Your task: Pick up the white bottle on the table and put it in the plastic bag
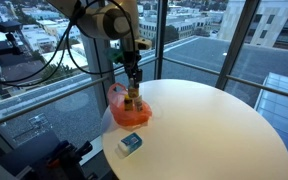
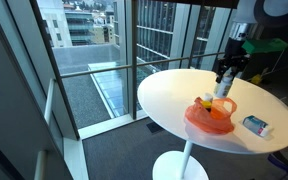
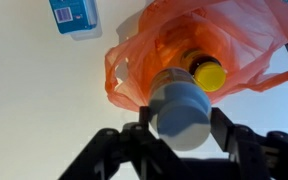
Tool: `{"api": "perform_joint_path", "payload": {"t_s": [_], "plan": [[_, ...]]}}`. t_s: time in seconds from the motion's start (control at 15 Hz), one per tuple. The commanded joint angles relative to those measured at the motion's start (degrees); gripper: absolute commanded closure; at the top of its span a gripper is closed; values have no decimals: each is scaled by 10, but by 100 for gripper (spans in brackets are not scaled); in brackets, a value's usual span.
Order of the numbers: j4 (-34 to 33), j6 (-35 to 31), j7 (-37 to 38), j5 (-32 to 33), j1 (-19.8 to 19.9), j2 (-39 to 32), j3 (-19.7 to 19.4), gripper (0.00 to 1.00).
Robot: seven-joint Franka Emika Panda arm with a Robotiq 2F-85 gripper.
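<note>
the gripper (image 3: pixel 184 128) is clenched on the white bottle (image 3: pixel 187 106). the bottle stands upright, long axis vertical, cap toward the wrist and base down at the open mouth of the orange plastic bag (image 3: pixel 134 72). a yellow-capped item (image 3: pixel 208 73) lies inside the bag, and a blue box (image 3: pixel 72 14) sits near the bag.

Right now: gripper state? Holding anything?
Gripper: closed on the white bottle, over the orange bag.
</note>
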State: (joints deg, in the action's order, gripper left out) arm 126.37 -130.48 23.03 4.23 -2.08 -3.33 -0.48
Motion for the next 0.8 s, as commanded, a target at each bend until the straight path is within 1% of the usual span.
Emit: {"api": "perform_joint_path", "payload": {"t_s": [0.0, 0.73], "plan": [[-9, 18, 6, 5, -1, -12, 5, 63], [8, -13, -8, 3, -4, -66, 0, 63]]}}
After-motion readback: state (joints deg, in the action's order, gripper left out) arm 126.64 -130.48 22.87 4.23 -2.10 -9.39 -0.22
